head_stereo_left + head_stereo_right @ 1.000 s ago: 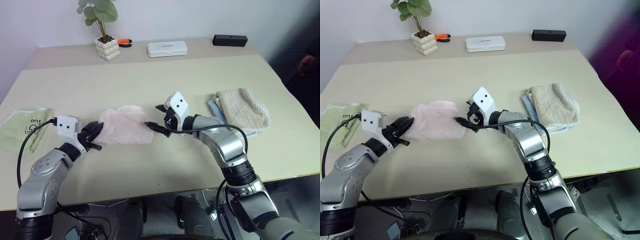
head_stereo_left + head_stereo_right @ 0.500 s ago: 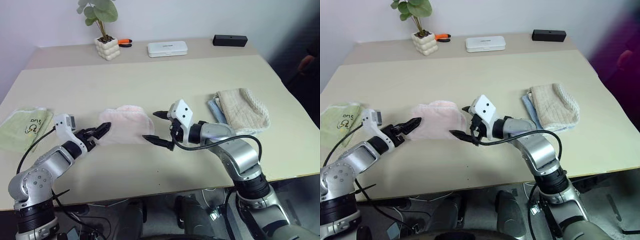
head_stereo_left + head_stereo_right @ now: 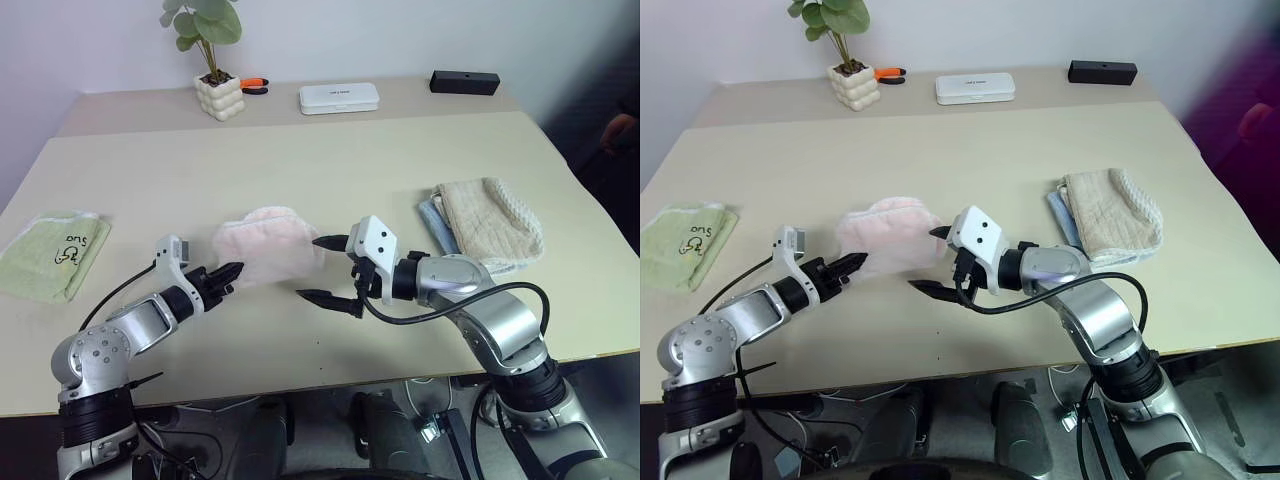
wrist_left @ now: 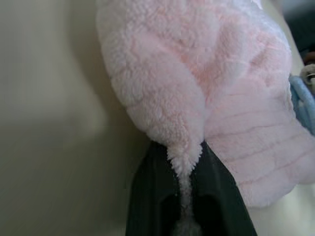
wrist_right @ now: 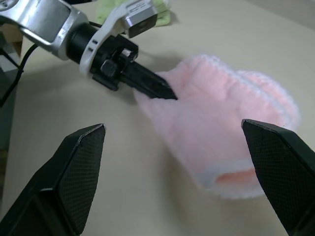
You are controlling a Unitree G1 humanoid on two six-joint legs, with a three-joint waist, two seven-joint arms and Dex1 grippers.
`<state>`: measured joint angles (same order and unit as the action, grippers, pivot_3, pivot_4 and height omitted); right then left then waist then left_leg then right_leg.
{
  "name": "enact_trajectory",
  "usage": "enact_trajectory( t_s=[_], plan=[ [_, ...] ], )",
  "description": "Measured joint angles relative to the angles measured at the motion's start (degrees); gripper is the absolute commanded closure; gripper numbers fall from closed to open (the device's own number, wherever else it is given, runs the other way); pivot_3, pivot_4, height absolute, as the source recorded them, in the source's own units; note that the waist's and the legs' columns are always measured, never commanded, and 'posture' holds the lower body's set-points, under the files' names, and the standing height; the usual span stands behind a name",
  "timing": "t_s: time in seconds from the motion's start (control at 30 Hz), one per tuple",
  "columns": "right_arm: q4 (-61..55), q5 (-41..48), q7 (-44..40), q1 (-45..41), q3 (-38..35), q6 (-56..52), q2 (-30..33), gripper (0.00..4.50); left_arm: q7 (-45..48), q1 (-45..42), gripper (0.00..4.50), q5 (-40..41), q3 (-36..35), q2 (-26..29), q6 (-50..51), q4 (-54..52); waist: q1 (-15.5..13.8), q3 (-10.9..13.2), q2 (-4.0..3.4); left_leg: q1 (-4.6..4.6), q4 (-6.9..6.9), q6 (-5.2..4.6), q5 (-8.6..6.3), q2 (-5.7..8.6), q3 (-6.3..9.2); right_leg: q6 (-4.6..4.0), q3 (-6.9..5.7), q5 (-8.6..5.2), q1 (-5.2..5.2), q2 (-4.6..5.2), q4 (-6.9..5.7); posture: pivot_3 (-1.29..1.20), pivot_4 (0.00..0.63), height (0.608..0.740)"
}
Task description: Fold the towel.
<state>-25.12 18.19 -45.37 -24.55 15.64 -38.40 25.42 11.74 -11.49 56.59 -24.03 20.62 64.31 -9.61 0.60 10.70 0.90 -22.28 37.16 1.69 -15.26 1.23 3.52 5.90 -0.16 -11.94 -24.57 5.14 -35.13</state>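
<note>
The pale pink fluffy towel (image 3: 270,245) lies bunched and partly folded near the middle of the table (image 3: 330,160). My left gripper (image 3: 235,272) is at the towel's near left corner, shut on it. In the left wrist view a fold of the towel (image 4: 197,98) is pinched between the black fingers (image 4: 152,196). My right gripper (image 3: 312,268) hovers open just off the towel's right edge, touching nothing. The right wrist view shows the towel (image 5: 221,123) between its wide-spread fingers (image 5: 74,167), with the left gripper (image 5: 165,93) biting the corner.
A light green towel (image 3: 50,255) lies at the table's left edge. A beige knitted cloth (image 3: 490,220) rests on a light blue one at the right. Along the back stand a potted plant (image 3: 218,95), an orange-handled tool (image 3: 255,85), a white box (image 3: 338,97) and a black box (image 3: 464,81).
My left gripper opened, moved right to the towel's corner and shut on it. My right gripper drew back from the towel's right edge toward me and stayed open.
</note>
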Motion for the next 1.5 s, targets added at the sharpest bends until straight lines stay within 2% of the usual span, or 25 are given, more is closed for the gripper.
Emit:
enact_trajectory(
  t_s=[0.13,0.23,0.33,0.4,0.53,0.6,0.67,0.77,0.87,1.03,1.2,1.3,1.5],
  plan=[
    [0.0,-0.02,0.23,0.03,0.18,0.06,0.33,0.0,-1.33,-0.43,4.45,1.14,-1.17,-2.6,-1.02,0.36,0.01,0.0,0.01,0.0,0.0,0.0,0.0,0.0,0.01,0.0,0.0,0.0,0.0,0.0,0.0,0.0,0.15,0.74],
    [0.07,-1.12,0.38,0.85,1.01,1.26,0.99,0.0,-3.89,-6.03,4.45,1.35,-6.85,-5.0,-10.71,1.77,-0.13,0.13,0.28,-0.05,0.02,0.04,0.02,-0.03,0.1,-0.02,-0.08,0.0,-0.01,-0.03,0.01,0.0,0.15,0.74],
    [0.56,-1.87,0.28,2.01,1.65,2.15,1.53,0.0,-7.36,-12.4,4.45,0.69,-13.8,-1.71,-20.1,2.06,0.31,0.11,0.31,-0.02,-0.03,0.05,0.02,-0.03,-0.02,-0.02,0.0,0.01,-0.03,-0.02,0.05,0.0,0.15,0.74],
    [0.72,-2.25,0.24,2.07,1.64,2.39,1.92,0.0,-8.6,-13.6,4.45,0.33,-17.39,1.17,-24.08,2.82,0.44,0.1,0.3,0.0,-0.07,0.03,0.01,-0.03,-0.04,-0.01,0.02,0.01,-0.04,-0.02,0.07,0.0,0.15,0.74],
    [0.76,-2.29,0.12,2.07,1.64,2.8,2.02,0.0,-11.27,-12.57,4.45,0.43,-26.32,6.04,-29.79,8.03,0.37,0.11,0.31,-0.03,-0.08,0.03,0.0,-0.03,-0.03,0.0,0.01,0.02,-0.09,-0.03,0.06,0.0,0.15,0.74],
    [0.84,-2.29,0.03,2.06,1.67,3.13,2.04,0.0,-12.2,-9.34,4.45,1.46,-31.41,7.97,-31.59,9.26,0.37,0.11,0.32,-0.03,-0.07,0.04,-0.01,-0.02,-0.04,0.0,0.02,0.02,-0.08,-0.01,0.07,0.0,0.15,0.74],
    [1.27,-2.29,-0.09,2.09,1.62,3.44,2.17,0.0,-13.1,-5.51,4.45,1.77,-34.24,8.24,-32.0,9.99,0.19,0.11,0.32,-0.03,-0.05,0.04,-0.01,-0.02,-0.03,0.0,0.01,0.02,-0.06,0.0,0.06,0.0,0.15,0.74],
    [2.06,-2.29,-0.41,2.06,1.67,4.0,2.14,0.0,-13.71,0.1,4.45,2.79,-36.22,5.68,-32.18,11.44,-0.61,0.06,0.4,-0.03,0.04,0.06,0.0,-0.01,0.0,-0.02,-0.03,0.0,0.03,0.03,0.07,0.0,0.15,0.74],
    [3.0,-2.38,-0.89,2.01,1.87,4.76,2.19,0.0,-14.03,3.11,3.44,4.24,-36.55,2.67,-32.6,12.55,-1.24,-0.05,0.65,-0.03,0.07,0.07,0.0,-0.02,0.01,-0.18,-0.04,-0.09,0.04,0.02,0.09,0.0,0.15,0.74],
    [3.81,-2.92,-1.94,1.72,1.93,6.25,2.55,0.0,-15.28,6.33,1.0,6.35,-36.92,1.78,-32.61,12.4,-1.18,-0.07,0.69,-0.02,0.06,0.07,0.0,-0.02,0.0,-0.18,-0.03,-0.09,0.03,0.02,0.08,0.0,0.15,0.74],
    [4.45,-3.4,-3.18,1.44,1.93,6.81,2.78,0.0,-16.59,7.43,1.0,9.33,-37.76,1.76,-34.03,9.45,-1.14,-0.07,0.69,-0.02,0.05,0.07,0.0,-0.03,0.0,-0.19,-0.03,-0.09,0.04,0.03,0.09,0.0,0.15,0.74],
    [5.24,-3.39,-3.78,0.94,1.81,6.88,2.83,0.0,-16.79,10.22,1.0,8.2,-38.46,2.27,-37.48,6.9,-0.95,-0.07,0.69,-0.01,0.0,0.08,-0.01,-0.04,-0.02,-0.2,-0.03,-0.1,0.02,0.02,0.1,0.0,0.15,0.74],
    [7.98,-1.46,-4.46,-0.81,-2.25,6.21,3.26,0.0,-10.11,18.13,1.0,-0.57,-36.19,10.46,-41.4,1.02,-1.35,-0.06,0.69,-0.02,0.0,0.08,-0.01,-0.03,-0.04,-0.27,-0.03,-0.13,0.04,0.03,0.17,0.0,0.15,0.74]
  ],
)
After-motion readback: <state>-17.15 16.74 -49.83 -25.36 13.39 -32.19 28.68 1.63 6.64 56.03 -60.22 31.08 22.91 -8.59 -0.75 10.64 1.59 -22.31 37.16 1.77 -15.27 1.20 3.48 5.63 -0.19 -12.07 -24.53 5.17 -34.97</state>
